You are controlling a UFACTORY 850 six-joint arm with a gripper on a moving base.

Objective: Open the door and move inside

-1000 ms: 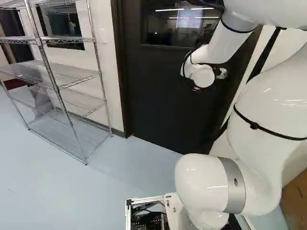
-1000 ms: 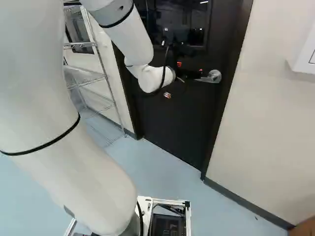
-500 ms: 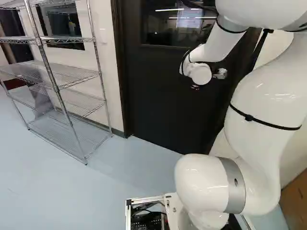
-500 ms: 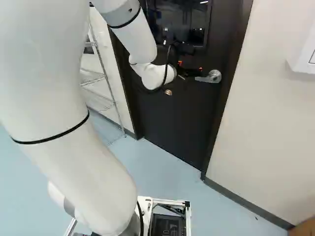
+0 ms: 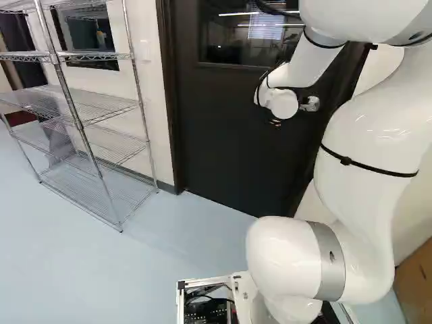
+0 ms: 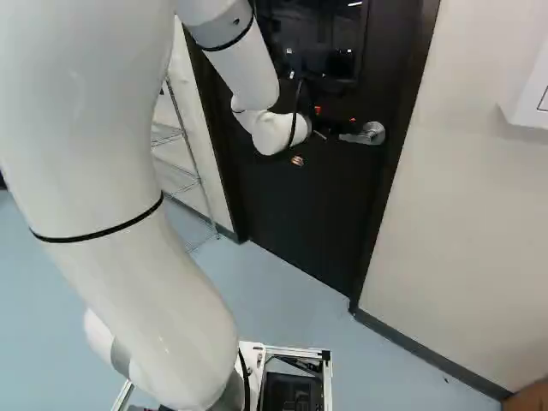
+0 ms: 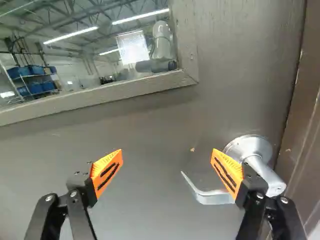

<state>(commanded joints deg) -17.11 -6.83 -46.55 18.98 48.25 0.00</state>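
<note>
The black gripper [image 6: 330, 124] is at the dark door [image 6: 291, 205], just beside the silver lever handle [image 6: 363, 137] in the right base view. In the wrist view the gripper [image 7: 166, 172] stands wide open, its orange pads far apart. One finger overlaps the handle [image 7: 215, 196] in that view, hiding part of the lever; the lever's free end shows between the fingers, and its round base lies beyond that finger. Whether they touch, I cannot tell. The door stands shut in its frame.
A wire shelf [image 5: 101, 104] stands against the wall left of the door. To the door's right is a pale wall [image 6: 479, 214] with a white box [image 6: 527, 94]. A brown box [image 5: 415, 283] sits at the right of the left base view.
My arm has swung, carrying the gripper slightly toward the handle and the door's right edge. The base has not moved, and the door and handle look unchanged.
</note>
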